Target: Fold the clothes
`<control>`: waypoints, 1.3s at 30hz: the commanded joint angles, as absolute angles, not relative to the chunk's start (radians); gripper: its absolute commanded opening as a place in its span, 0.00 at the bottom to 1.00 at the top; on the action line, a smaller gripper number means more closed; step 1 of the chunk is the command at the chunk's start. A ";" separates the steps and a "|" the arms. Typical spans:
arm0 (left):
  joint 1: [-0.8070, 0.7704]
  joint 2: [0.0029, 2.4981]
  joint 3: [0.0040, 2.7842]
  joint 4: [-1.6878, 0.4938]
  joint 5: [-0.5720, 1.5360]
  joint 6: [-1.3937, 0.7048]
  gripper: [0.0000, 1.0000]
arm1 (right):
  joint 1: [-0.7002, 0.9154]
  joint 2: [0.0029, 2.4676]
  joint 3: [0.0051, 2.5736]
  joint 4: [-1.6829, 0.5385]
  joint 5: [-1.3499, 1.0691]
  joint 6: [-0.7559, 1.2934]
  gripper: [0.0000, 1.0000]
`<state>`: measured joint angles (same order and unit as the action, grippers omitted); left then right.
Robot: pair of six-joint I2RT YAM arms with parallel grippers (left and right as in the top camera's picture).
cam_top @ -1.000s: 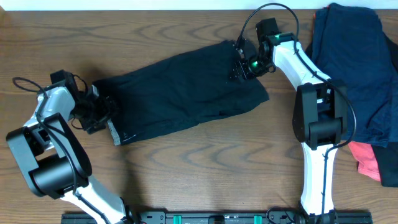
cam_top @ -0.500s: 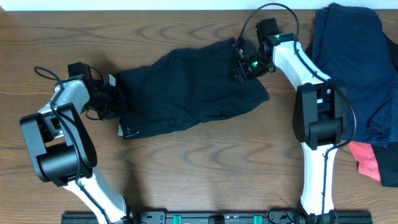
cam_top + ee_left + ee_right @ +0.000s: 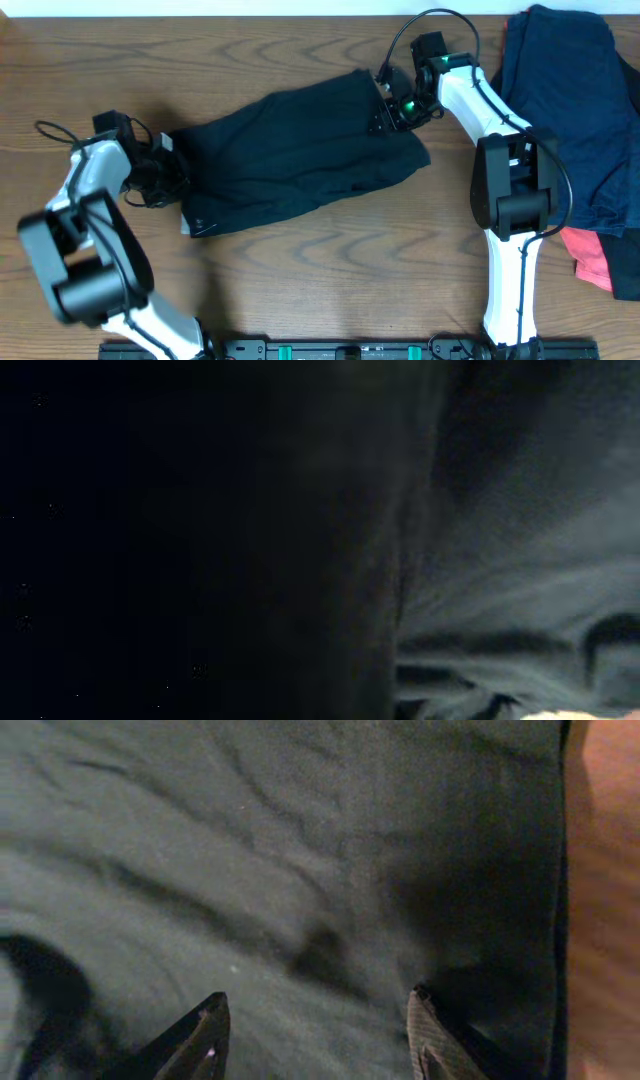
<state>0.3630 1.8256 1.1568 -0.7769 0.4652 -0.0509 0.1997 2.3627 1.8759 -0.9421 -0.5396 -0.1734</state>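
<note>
Black shorts (image 3: 300, 150) lie spread slantwise across the middle of the table. My left gripper (image 3: 168, 172) sits at their left end, shut on the fabric there. Dark cloth (image 3: 520, 580) fills the left wrist view and hides the fingers. My right gripper (image 3: 385, 110) is at the shorts' upper right corner. In the right wrist view it (image 3: 318, 1005) stands open, both fingertips (image 3: 207, 1035) resting low over the black fabric (image 3: 300, 840), close to its edge by the bare wood (image 3: 605, 870).
A pile of navy-blue garments (image 3: 570, 100) lies at the right edge of the table, with a coral-pink one (image 3: 590, 255) below it. Bare wooden tabletop (image 3: 300, 280) runs along the front and back of the shorts.
My left gripper has closed on the shorts' left end. It pushed right, bunching the cloth, then drew back left and stretched it. The right arm has barely moved.
</note>
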 commanded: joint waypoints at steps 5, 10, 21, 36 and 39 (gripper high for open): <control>0.373 1.639 1.240 -0.941 0.265 0.002 0.06 | 0.209 2.325 1.909 -0.992 -0.644 -0.176 0.58; 0.373 1.629 1.299 -1.020 0.249 0.018 0.06 | 0.233 2.257 1.917 -1.015 -0.648 -0.177 0.59; 0.373 1.629 1.532 -1.162 0.166 0.052 0.06 | 0.345 2.260 1.917 -1.002 -0.632 -0.176 0.29; 0.331 1.629 1.590 -1.184 0.168 0.052 0.06 | 0.442 2.391 1.917 -0.906 -0.543 -0.117 0.01; 0.304 1.629 1.595 -1.185 0.168 0.048 0.06 | 0.437 2.414 1.917 -0.884 -0.538 -0.116 0.01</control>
<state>0.3275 1.6398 1.5650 -1.1851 0.1745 0.0345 0.4374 2.3833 1.9049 -0.8963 -0.5652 -0.1352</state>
